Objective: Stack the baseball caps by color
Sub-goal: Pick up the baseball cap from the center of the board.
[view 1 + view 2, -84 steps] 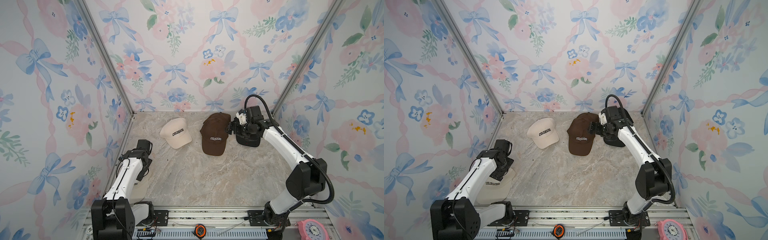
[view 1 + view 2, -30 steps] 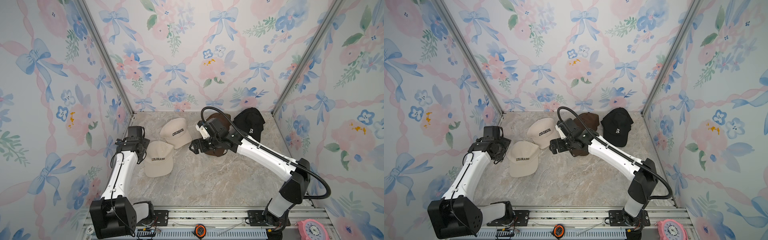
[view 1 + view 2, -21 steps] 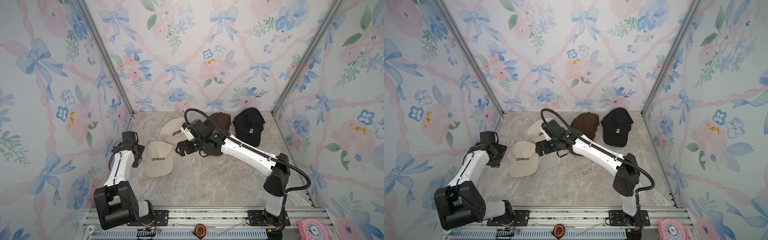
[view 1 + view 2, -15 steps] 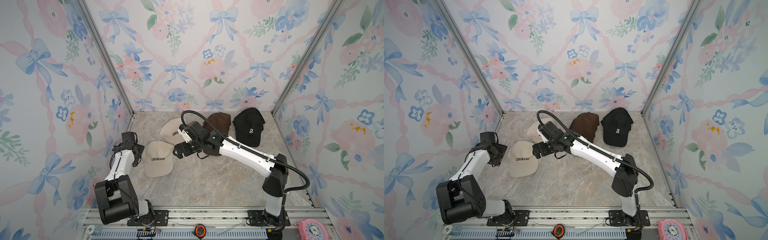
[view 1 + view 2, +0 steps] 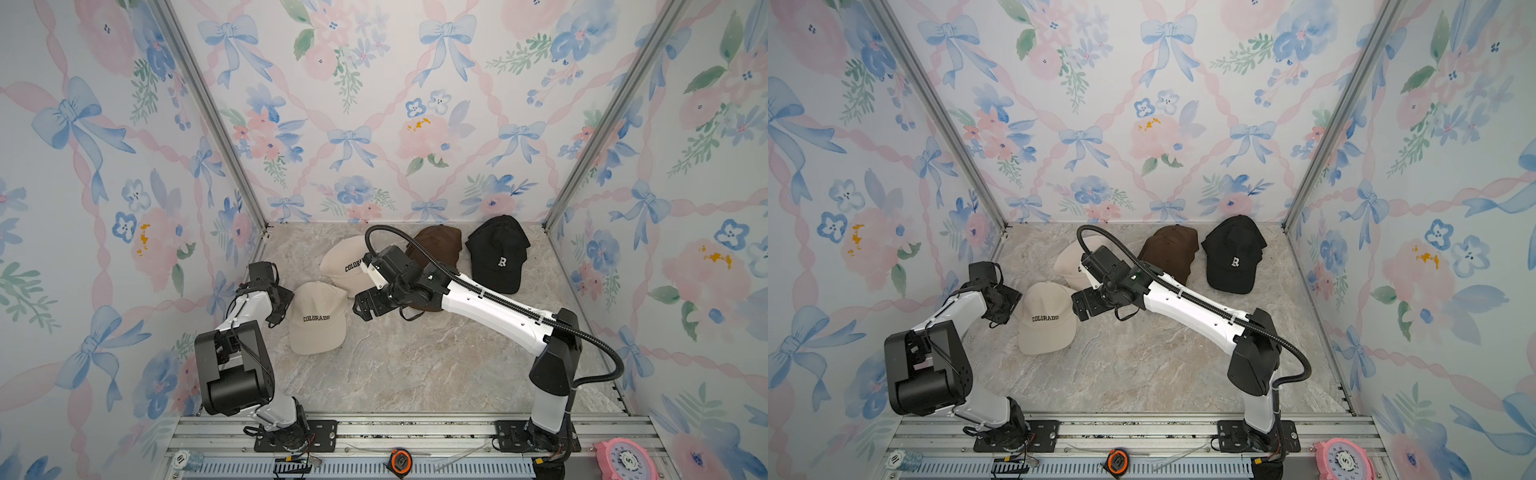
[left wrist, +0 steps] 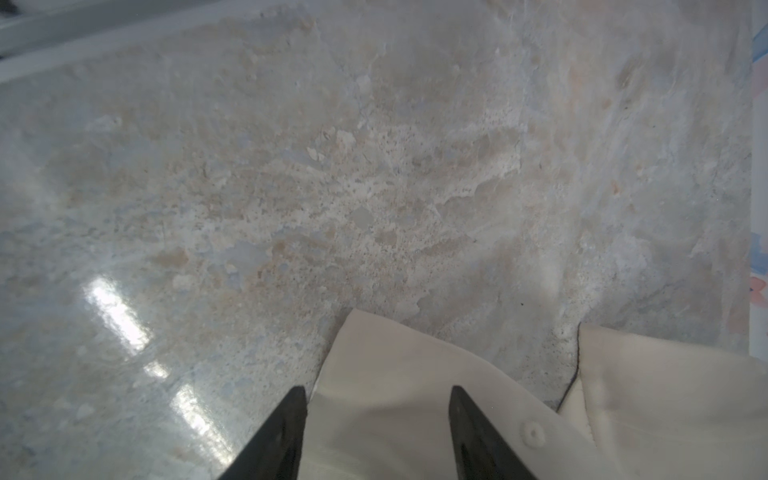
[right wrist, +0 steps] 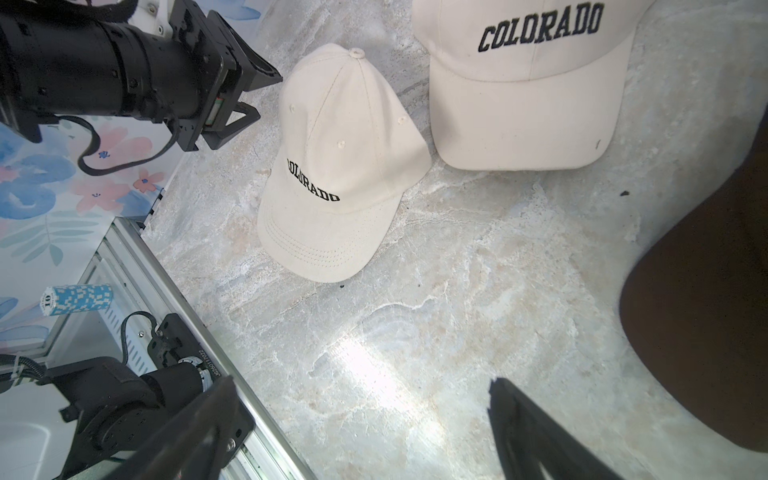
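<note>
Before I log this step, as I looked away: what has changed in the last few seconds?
The near cream cap moved from the front-left corner to beside the far cream cap; the left gripper stands open beside it. The right gripper left the black cap and swung across, open, to the cream caps. The far cream cap and brown cap stayed.

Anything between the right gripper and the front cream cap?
Nothing. The right wrist view shows only bare marble floor between the right gripper and the front cream cap; both top views agree.
</note>
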### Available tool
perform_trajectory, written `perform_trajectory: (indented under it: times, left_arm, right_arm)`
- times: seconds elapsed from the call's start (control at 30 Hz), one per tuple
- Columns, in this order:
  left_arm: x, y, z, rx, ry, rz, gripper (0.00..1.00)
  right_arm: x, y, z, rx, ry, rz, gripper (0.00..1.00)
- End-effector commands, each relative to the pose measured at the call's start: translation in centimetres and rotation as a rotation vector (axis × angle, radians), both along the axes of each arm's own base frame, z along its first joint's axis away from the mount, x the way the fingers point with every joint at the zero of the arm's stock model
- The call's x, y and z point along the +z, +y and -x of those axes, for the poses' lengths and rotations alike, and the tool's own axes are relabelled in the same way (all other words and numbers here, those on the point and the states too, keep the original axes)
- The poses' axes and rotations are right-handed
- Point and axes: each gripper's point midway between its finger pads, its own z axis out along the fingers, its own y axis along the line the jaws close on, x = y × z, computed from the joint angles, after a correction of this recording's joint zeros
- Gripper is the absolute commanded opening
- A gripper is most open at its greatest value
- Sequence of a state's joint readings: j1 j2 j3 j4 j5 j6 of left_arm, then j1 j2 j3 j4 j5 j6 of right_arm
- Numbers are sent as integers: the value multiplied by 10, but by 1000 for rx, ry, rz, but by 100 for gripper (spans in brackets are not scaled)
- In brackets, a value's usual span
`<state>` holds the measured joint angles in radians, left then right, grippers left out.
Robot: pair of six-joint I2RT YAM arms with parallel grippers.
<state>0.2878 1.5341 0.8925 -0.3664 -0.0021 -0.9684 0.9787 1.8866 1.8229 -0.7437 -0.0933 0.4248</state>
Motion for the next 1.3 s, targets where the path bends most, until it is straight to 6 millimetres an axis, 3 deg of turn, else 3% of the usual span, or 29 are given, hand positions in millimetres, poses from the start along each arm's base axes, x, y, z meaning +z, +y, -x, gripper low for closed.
perform_trajectory:
  times: [0.0, 0.17, 0.27, 0.43, 0.53, 0.7, 0.87, 1.0, 1.13, 1.27]
  left_arm:
    - [4, -12, 15, -21, -14, 13, 54]
    - [9, -30, 32, -25, -52, 47, 51]
    - [0, -42, 48, -38, -36, 74, 50]
    - [-3, -54, 70, -41, -8, 94, 47]
    - [7, -51, 87, 2, -27, 74, 51]
    - [16, -45, 115, 83, 13, 52, 56]
    - [9, -48, 122, 60, 49, 55, 60]
    - [5, -50, 124, 21, 68, 58, 62]
    - [-1, -55, 127, -10, 86, 75, 63]
    - [-9, -61, 132, -25, 107, 105, 64]
  right_arm:
    - [8, -8, -5, -2, -15, 0, 96]
    - [1, 5, -16, 7, -10, 14, 97]
    - [-8, 16, -24, 12, 1, 26, 100]
    - [-20, 43, -38, 15, 35, -1, 91]
    - [-27, 65, -44, 23, 51, -33, 82]
    - [-43, 108, -48, 65, 53, -76, 76]
    - [-68, 141, -45, 88, 51, -103, 76]
    - [-87, 157, -38, 98, 17, -92, 77]
    - [-103, 167, -38, 77, -23, -77, 79]
    - [-107, 170, -47, 37, -108, -47, 81]
